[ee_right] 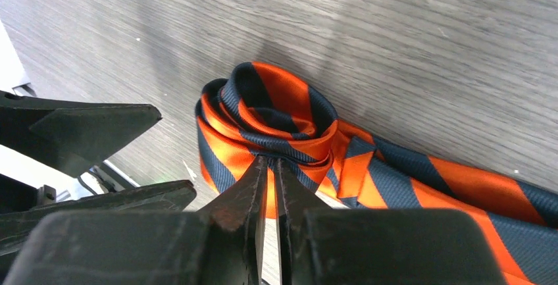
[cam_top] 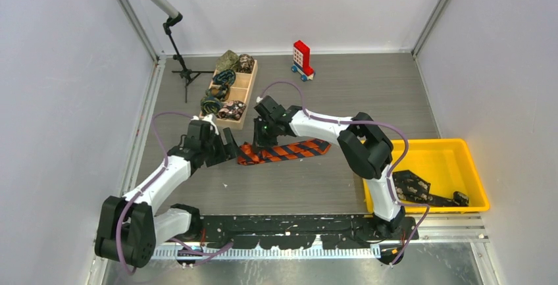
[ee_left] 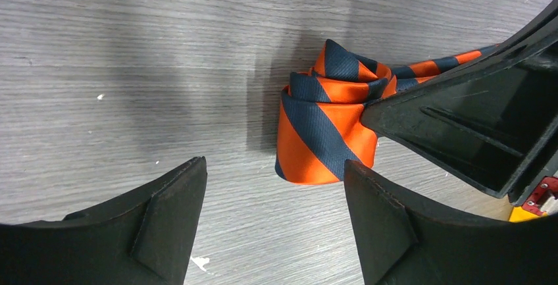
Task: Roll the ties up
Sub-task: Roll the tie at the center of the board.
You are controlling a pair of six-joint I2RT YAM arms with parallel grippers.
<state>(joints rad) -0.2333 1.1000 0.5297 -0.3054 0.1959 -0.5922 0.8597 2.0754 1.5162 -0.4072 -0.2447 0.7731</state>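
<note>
At the near right, a yellow plastic bin [cam_top: 428,143] stands on the grey wood-grain tabletop [cam_top: 342,186], with some dark things [cam_top: 411,186] lying inside; I cannot tell what they are.

In the middle of the tabletop lies an orange and dark blue striped fabric necktie [cam_top: 283,151]. Its left end is wound into a small, loose roll [ee_left: 326,130], and the rest of it stretches flat to the right, with the pointed end at the far right.

The left pincer [cam_top: 230,145] is just beside this roll on its left. Its jaws stand wide apart and hold nothing; in the left wrist view the roll is a little ahead of the two black fingers [ee_left: 168,219].

The right pincer [ee_right: 270,163] comes down on the roll from above. Its jaws are narrow, almost together, and they pinch a fold of the necktie cloth at the edge of the roll.

Farther back on the left, a pale wooden tray with compartments [cam_top: 245,94] holds several rolled ties [cam_top: 227,77] in dark and green patterns. Behind it on the left stands a black tripod stand [cam_top: 183,68]. Near the back wall is a red-and-white toy block on blue wheels [cam_top: 302,58].
</note>
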